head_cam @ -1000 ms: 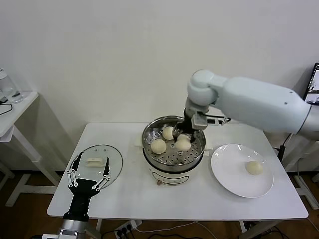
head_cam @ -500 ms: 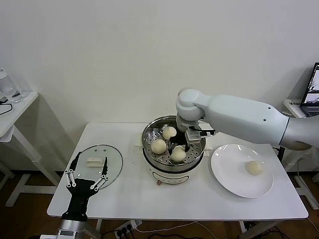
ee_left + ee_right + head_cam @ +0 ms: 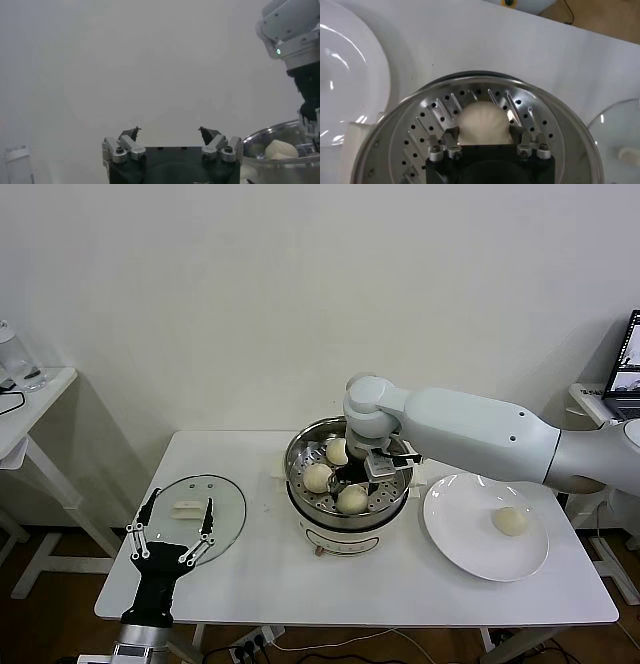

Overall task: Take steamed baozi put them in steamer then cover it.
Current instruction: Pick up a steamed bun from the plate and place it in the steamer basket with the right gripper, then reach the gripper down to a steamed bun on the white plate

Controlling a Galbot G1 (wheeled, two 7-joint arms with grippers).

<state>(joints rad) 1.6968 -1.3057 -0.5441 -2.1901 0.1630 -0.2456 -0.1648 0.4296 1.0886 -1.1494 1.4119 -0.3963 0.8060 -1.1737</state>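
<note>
Right hand: down inside the steamer, fingers spread either side of a baozi resting on the perforated floor, which we judge released. Two more baozi lie there. One baozi waits on the white plate. Cover lies on the table beneath our idle, spread left hand. Our arm spans the pot, blocking covering.

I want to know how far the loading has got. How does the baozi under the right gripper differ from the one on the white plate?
The baozi under the right gripper lies on the steamer's perforated floor beside two others; the plate baozi lies alone on the white plate. The first has the gripper's open fingers around it; nothing is near the second. Both are round, cream-white buns of similar size.
</note>
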